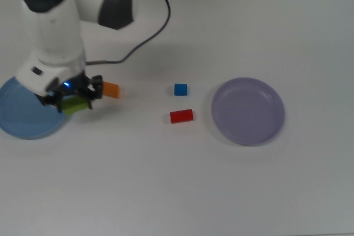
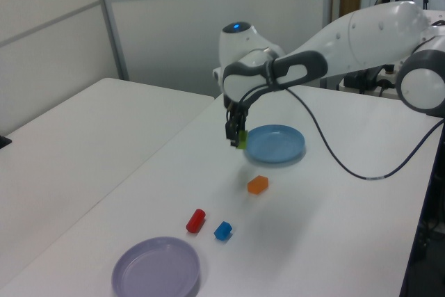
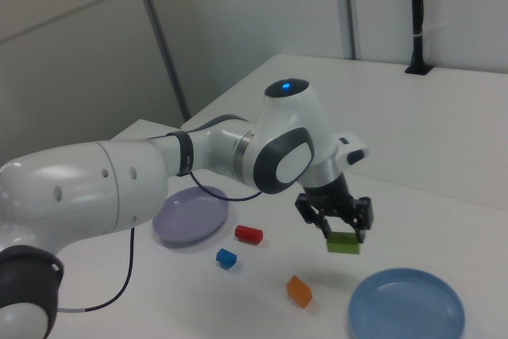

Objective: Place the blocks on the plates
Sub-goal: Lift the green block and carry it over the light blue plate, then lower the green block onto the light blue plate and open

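lime-green block [image 3: 344,243] is held aloft, clamped in the gripper [image 3: 336,226]. its height above the table is shown in the left and right views; in the top view it is seen at the light blue plate [image 1: 22,122] rim.

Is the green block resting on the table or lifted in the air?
Lifted. The gripper holds the green block clear above the table, near the blue plate.

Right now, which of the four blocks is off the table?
The lime-green block: it hangs in the gripper near the light blue plate. The orange block, red block and blue cube lie on the table.
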You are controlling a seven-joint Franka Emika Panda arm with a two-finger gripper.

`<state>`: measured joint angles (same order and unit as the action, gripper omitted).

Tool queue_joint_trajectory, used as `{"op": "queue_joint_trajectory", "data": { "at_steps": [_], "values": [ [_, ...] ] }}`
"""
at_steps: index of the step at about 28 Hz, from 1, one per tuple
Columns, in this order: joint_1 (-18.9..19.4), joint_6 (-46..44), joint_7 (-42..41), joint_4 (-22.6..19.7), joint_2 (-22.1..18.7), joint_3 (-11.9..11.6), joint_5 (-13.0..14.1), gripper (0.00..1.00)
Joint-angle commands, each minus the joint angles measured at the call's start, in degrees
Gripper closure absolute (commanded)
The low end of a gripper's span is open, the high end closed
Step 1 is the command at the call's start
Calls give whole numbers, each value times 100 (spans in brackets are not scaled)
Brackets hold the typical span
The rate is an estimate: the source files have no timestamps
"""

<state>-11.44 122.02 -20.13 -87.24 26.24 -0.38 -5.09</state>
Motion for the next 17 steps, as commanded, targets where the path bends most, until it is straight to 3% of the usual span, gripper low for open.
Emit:
{"op": "queue_joint_trajectory", "data": {
  "at_steps": [1,4,14,17],
  "values": [
    [-174,-29,-315,-153,-84,-260,140,70],
    [-305,32,-447,-153,65,-375,149,69],
    [-552,375,-500,-144,408,-375,70,63],
    [-552,367,-509,-144,417,-375,79,50]
  ]
}}
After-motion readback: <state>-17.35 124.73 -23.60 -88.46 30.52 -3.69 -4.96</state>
